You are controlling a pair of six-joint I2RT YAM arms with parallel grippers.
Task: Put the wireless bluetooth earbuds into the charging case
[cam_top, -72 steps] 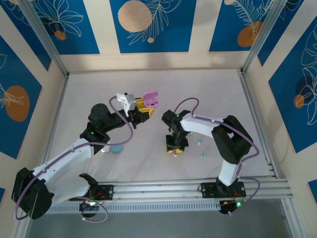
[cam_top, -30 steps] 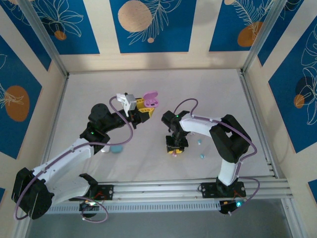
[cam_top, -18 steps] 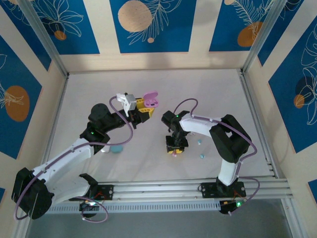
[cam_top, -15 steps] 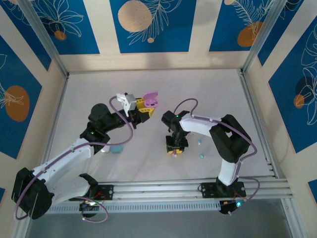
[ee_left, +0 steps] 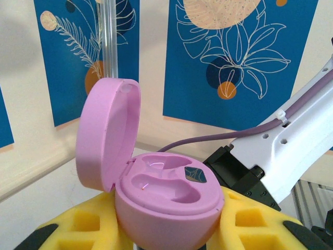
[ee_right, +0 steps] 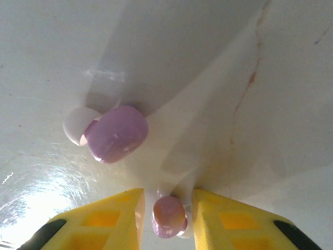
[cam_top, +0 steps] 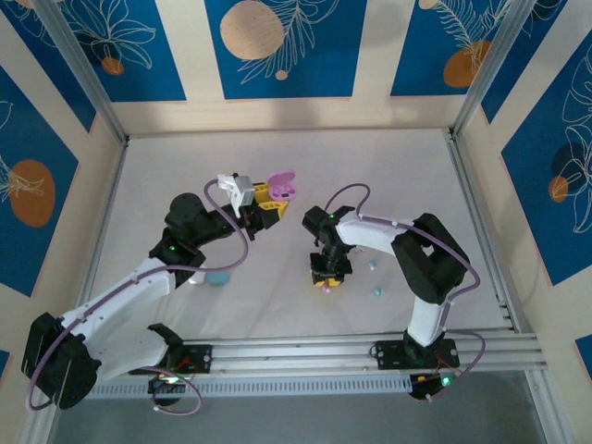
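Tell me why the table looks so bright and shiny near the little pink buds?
Right wrist view: glare whitens the glossy white table lower left, and the near small glossy pink plastic earbud is blurred. Left wrist view: the open rounded pink plastic case is sharp, with tiny glints. Top external view: even light, soft shadows.

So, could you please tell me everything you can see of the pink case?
The pink case is a rounded, glossy plastic shell, clamped at its base between the yellow fingers of the left gripper. Its hinged lid stands open on the left, nearly upright. Both moulded wells inside look empty; one has a shiny patch.
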